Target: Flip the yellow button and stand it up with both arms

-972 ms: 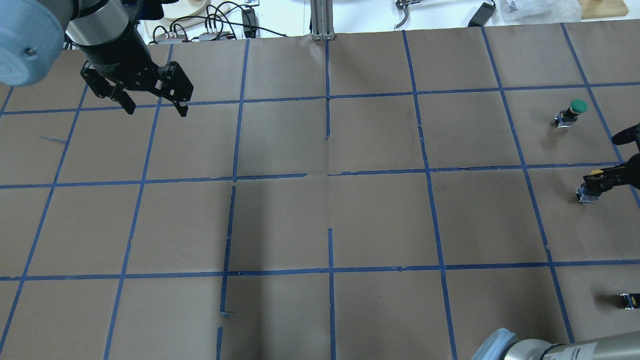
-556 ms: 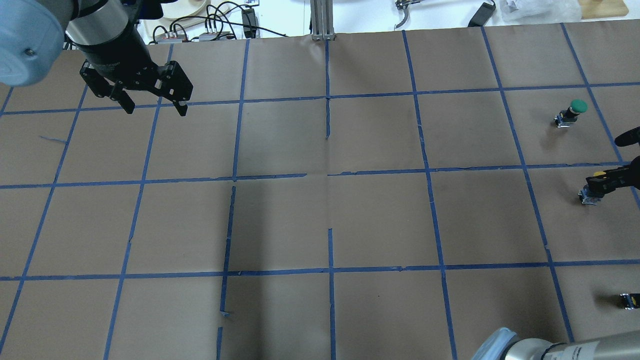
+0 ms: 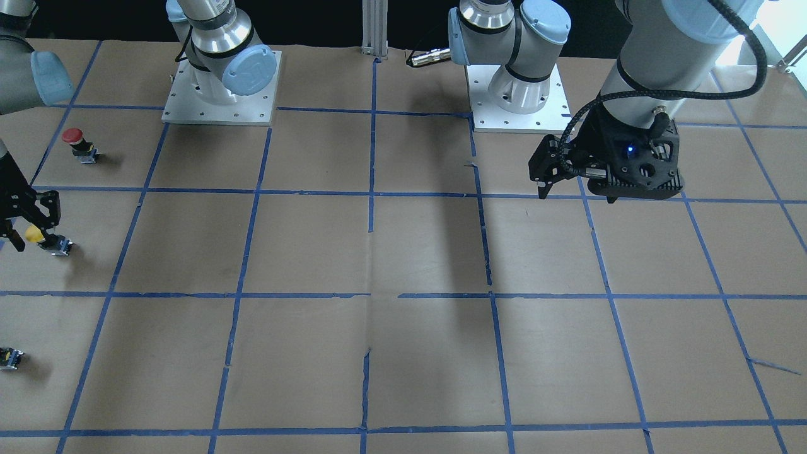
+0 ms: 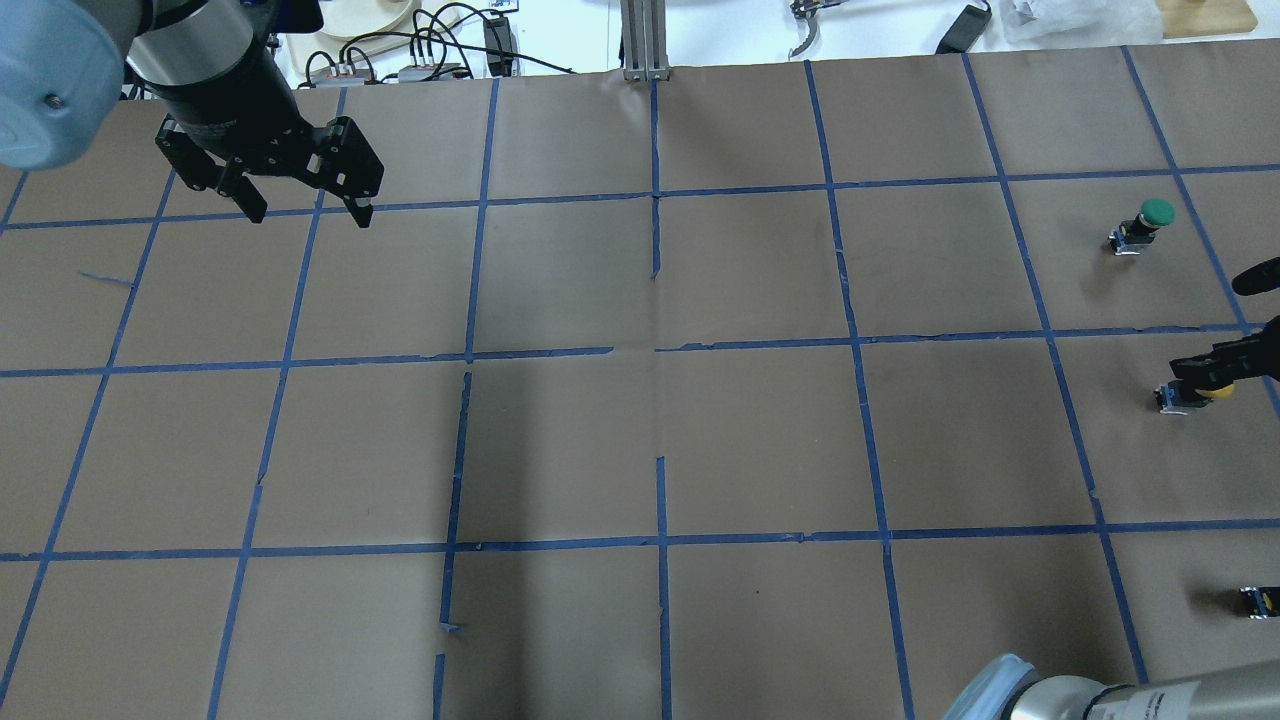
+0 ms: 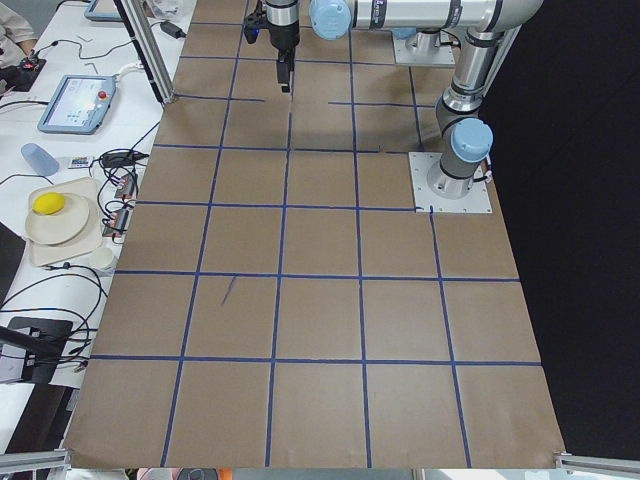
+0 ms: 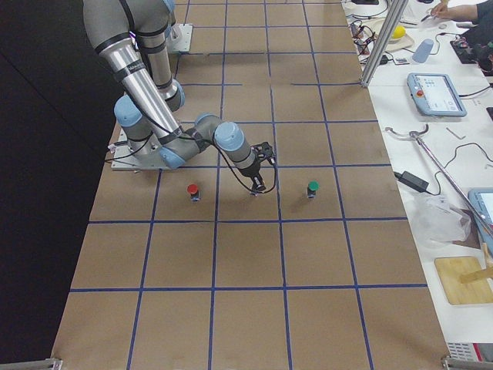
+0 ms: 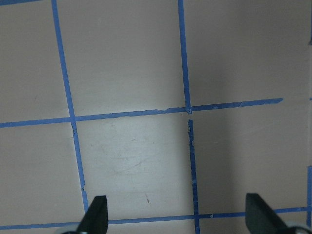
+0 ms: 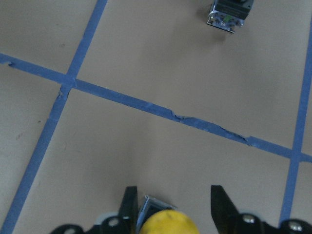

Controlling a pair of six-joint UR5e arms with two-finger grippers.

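The yellow button (image 4: 1213, 391) lies tipped over at the table's right edge. Its yellow cap points toward my right wrist and its metal base (image 4: 1170, 398) points away. It also shows in the front view (image 3: 33, 234). My right gripper (image 4: 1215, 375) reaches in low around it. In the right wrist view the cap (image 8: 165, 223) sits between the fingers (image 8: 127, 204) with a gap on each side, the jaws partly apart. My left gripper (image 4: 305, 215) hangs open and empty above the far left of the table, as the left wrist view (image 7: 178, 219) and the front view (image 3: 575, 197) also show.
A green-capped button (image 4: 1158, 212) stands beyond the yellow one. A red-capped button (image 3: 71, 135) stands on the robot's side of it. A black switch body (image 4: 1260, 600) sits at the view's right edge with no cap showing. Blue tape lines grid the brown table (image 4: 640, 440).
The yellow button has gone from upright to tipped over, its cap swinging down toward the right gripper's wrist. The right gripper has barely moved. The left gripper has stayed in place.
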